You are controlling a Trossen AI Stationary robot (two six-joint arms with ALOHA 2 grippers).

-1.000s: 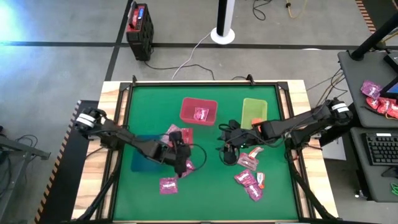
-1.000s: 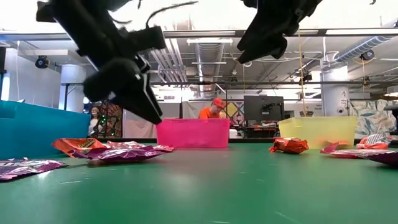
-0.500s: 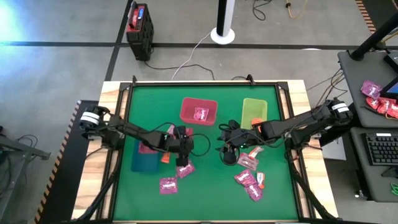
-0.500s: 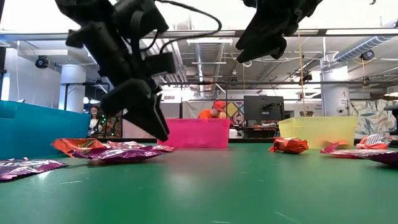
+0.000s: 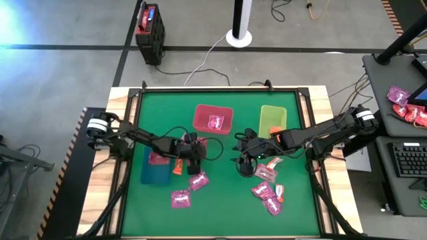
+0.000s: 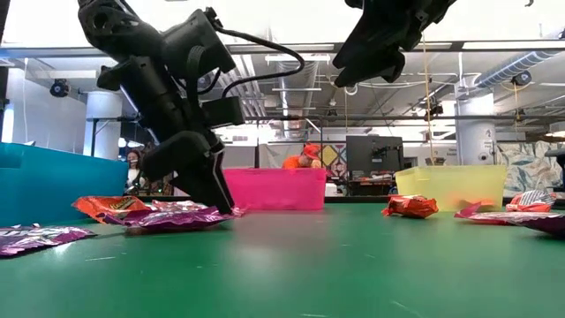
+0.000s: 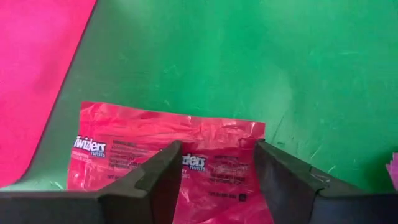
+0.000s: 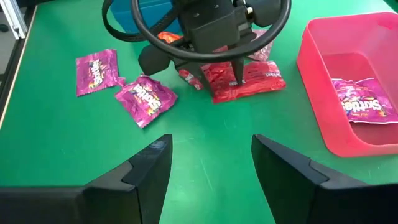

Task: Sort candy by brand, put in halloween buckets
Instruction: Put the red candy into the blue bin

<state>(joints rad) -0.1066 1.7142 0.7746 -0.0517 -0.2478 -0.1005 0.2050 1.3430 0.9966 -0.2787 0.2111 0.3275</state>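
Observation:
My left gripper (image 7: 214, 165) is open and down over a red Twizzlers packet (image 7: 168, 149) that lies flat on the green table, just near of the pink-red bin (image 5: 213, 119). My right gripper (image 8: 211, 165) is open and hovers above the table's middle (image 5: 243, 160), touching nothing. Magenta packets (image 5: 180, 199) lie near the left gripper, and one lies inside the pink-red bin (image 8: 360, 106). More magenta and red packets (image 5: 267, 190) lie to the right. The lime green bin (image 5: 272, 120) stands at the far right. The dark blue bin (image 5: 157, 170) stands at the left, with an orange packet (image 5: 177, 168) beside it. My left gripper comes from above, pointing down, with its open fingers (image 7: 163, 171) set on the top face of the red Twizzlers packet, toward its end away from the pink-red bin. The packet is wider than the gap and runs out well past the left finger only. It lies flat on the table.
A raised frame (image 5: 133, 93) runs round the green table. A black-and-red box (image 5: 149, 30) stands on the floor beyond the far edge. A desk with a keyboard (image 5: 407, 160) and spare candy is at the right. A person in orange (image 6: 305, 157) shows far behind.
My left gripper has moved from the magenta packets toward the table's far edge and come down onto the red packet beside the pink-red bin. The packets have stayed in place. My right arm has kept still.

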